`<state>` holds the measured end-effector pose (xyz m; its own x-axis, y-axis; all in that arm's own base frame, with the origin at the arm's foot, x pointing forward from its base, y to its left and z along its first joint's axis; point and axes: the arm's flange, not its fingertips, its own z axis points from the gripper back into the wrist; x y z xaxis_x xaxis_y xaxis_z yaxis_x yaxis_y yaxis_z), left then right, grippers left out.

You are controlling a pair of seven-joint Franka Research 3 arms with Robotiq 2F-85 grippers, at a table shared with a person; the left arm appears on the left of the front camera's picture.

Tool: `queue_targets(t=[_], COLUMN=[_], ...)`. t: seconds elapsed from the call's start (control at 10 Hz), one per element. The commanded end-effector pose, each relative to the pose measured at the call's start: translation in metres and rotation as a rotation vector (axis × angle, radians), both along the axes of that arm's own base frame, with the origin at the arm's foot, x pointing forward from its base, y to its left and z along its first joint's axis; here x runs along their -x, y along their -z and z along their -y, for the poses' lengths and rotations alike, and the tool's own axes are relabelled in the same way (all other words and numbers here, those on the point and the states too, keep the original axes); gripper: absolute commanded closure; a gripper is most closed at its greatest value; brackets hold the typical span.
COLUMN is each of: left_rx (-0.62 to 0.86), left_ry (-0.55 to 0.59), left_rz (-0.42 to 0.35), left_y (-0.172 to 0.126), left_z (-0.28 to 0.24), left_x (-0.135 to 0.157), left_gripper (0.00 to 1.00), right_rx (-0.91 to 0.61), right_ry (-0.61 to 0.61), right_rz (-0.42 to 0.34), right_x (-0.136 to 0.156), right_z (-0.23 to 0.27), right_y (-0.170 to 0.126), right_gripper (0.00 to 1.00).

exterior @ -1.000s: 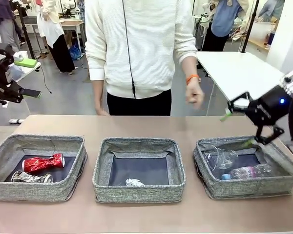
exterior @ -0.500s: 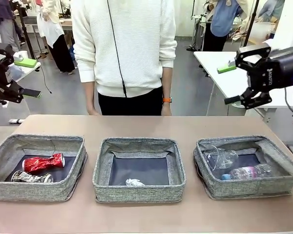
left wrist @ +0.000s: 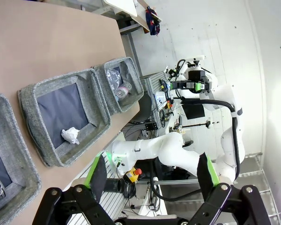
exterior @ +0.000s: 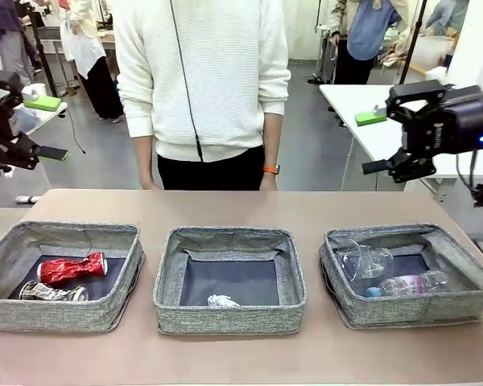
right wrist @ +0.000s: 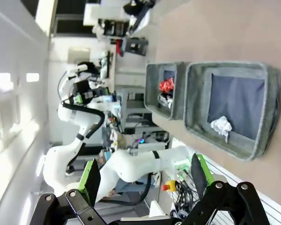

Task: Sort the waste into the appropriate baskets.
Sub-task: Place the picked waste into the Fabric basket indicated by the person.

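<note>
All waste lies sorted: red can [exterior: 71, 268] in the nine-o'clock basket [exterior: 60, 276], paper wad [exterior: 222, 301] centre, bottle [exterior: 406, 284] at three. Both grippers, left [exterior: 40, 128] and right [exterior: 375, 141], hang apart, empty; a careless retreat may snag a soft rim.

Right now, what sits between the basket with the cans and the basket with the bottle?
In the front view, a third basket sits between them, holding only a crumpled white paper wad.
</note>
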<state>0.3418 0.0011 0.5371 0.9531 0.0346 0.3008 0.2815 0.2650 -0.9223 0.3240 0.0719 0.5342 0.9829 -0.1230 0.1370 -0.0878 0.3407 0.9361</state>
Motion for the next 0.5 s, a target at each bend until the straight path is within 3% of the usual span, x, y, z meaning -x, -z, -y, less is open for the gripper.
queue_targets(t=[0.0,0.4], left_rx=[0.022,0.022], left_ry=[0.007,0.007], left_rz=[0.022,0.022], left_y=[-0.0014,-0.0014], left_z=[0.0008,0.0008], left_x=[0.0005,0.0005], left_gripper=[0.00,0.00], right_rx=[0.022,0.022], right_ry=[0.011,0.011], right_rz=[-0.023,-0.023], right_x=[0.0031,0.0031], right_z=[-0.0022,-0.0022], right_y=[-0.0093,-0.0093], right_gripper=[0.00,0.00])
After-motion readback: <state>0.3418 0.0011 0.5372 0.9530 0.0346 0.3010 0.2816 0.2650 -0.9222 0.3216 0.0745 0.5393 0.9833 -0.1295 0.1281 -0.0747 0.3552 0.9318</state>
